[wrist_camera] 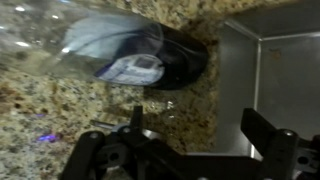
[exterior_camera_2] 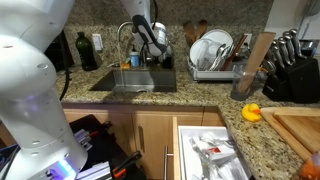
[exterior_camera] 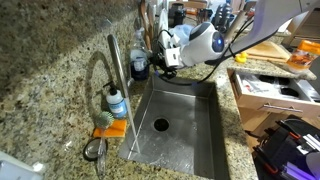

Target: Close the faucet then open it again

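Note:
The faucet [exterior_camera: 112,62] is a brushed grey metal tube with an arched neck, standing at the sink's edge; it also shows in an exterior view [exterior_camera_2: 124,34]. My gripper [exterior_camera: 160,56] hovers over the counter at the sink's corner, apart from the faucet, next to a dark bottle [exterior_camera: 140,66]. In the wrist view the gripper [wrist_camera: 200,130] is open and empty, with its fingers straddling the edge between granite and sink. The dark bottle [wrist_camera: 170,60] with a white label lies just ahead of it. The faucet is partly in the wrist view.
The steel sink [exterior_camera: 185,125] is beside the gripper. A small clear soap bottle with a black pump top [exterior_camera: 117,103] and an orange sponge [exterior_camera: 108,128] sit by the faucet. A dish rack [exterior_camera_2: 212,52], a knife block [exterior_camera_2: 292,68], a yellow duck [exterior_camera_2: 251,112] and an open drawer [exterior_camera_2: 210,150] are nearby.

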Robot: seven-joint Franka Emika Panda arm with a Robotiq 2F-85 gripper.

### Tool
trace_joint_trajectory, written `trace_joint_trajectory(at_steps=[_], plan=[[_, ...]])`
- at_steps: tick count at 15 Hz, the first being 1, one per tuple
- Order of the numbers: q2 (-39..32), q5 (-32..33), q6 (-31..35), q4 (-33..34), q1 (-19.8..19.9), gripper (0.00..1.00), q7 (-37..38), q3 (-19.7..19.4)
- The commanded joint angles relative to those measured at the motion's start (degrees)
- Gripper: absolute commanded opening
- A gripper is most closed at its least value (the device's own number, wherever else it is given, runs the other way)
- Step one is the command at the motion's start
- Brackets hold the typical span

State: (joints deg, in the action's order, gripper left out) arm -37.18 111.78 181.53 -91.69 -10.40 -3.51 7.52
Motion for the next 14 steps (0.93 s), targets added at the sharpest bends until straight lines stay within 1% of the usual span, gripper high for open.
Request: trace_joint_trajectory(at_steps=[1,2,3,4,5,8,10,12,13,14], plan=[[-4.84,14.96,-6.53,11.97,3.18,1.00,10.37,8.14],[-6.37,19.80,-6.56,14.58,5.40,1.00,16.56,11.87],[-7.67,22.50,-3.96,15.78,7.29,1.00,20.45,14.54],[-3.39,17.37,-5.75,10.60,3.58,1.00,15.61,9.52],[-3.98,18.50,-5.74,11.61,4.12,1.00,17.08,10.65],[-3.99,18.16,-5.74,11.42,3.88,1.00,16.78,10.25],[-7.55,21.26,-0.04,16.07,8.95,1.00,23.26,15.75],[-10.54,22.90,2.11,18.31,12.05,1.00,27.11,19.65],[-12.10,23.03,3.01,19.02,13.62,1.00,28.48,21.43],[-12.61,22.30,3.09,18.39,14.18,1.00,28.78,21.44]])
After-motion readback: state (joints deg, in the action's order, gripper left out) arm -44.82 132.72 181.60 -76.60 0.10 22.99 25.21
